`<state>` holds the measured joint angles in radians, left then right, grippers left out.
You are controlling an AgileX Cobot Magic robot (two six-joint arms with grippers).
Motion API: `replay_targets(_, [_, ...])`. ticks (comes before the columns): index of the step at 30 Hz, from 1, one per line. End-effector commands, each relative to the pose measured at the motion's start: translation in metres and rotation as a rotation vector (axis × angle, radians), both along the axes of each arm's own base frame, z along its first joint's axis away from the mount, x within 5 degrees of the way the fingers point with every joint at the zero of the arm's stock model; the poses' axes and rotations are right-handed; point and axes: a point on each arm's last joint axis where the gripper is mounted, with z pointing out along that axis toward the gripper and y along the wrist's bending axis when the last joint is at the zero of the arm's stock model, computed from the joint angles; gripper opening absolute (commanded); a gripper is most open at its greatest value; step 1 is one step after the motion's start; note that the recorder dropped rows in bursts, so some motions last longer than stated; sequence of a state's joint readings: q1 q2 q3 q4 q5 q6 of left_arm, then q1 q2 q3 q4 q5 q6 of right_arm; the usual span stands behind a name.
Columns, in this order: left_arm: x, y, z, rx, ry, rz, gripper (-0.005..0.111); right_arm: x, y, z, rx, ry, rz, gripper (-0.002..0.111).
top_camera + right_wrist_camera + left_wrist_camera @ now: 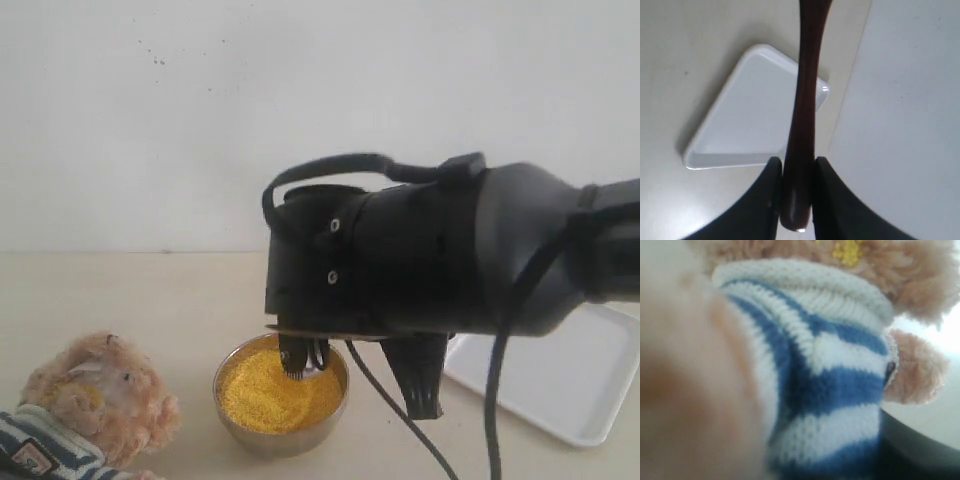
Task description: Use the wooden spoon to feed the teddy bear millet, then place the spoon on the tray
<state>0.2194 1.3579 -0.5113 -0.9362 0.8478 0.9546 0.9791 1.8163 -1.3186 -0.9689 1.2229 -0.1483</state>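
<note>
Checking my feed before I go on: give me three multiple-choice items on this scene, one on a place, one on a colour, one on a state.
1. In the exterior view, where does the white tray lie relative to the steel bowl?
A. To its left
B. To its right
C. Underneath it

2. What colour is the millet in the bowl?
A. Yellow
B. White
C. Green

3. What is the right gripper doing?
A. Standing wide open, holding nothing
B. Gripping the wooden spoon by its handle
C. Gripping the steel bowl's rim

Answers:
1. B: the tray sits right of the bowl and apart from it.
2. A: the grains heaped in the bowl are bright yellow.
3. B: the right wrist view shows the dark handle clamped between the two black fingers.
</note>
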Motion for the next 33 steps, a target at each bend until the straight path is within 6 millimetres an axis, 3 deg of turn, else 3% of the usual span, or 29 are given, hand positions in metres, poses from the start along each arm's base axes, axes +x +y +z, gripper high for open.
replay_targets(1, [0.000, 0.000, 0.002, -0.015, -0.008, 0.005, 0.006, 0.008, 0.005, -0.020, -0.082, -0.014, 0.021, 0.000])
replay_targets(8, [0.000, 0.000, 0.002, -0.015, -0.008, 0.005, 0.006, 0.014, 0.020, -0.049, -0.165, -0.059, 0.059, 0.000])
replay_targets(17, [0.000, 0.000, 0.002, -0.015, -0.008, 0.005, 0.006, 0.019, 0.024, -0.067, -0.215, -0.077, 0.075, 0.000])
replay_targets(27, [0.000, 0.000, 0.002, -0.015, -0.008, 0.005, 0.006, 0.022, 0.026, -0.066, -0.216, -0.123, 0.084, 0.000])
replay_targets(33, [0.000, 0.000, 0.002, -0.015, -0.008, 0.005, 0.006, 0.024, 0.037, -0.073, -0.208, -0.127, 0.088, 0.000])
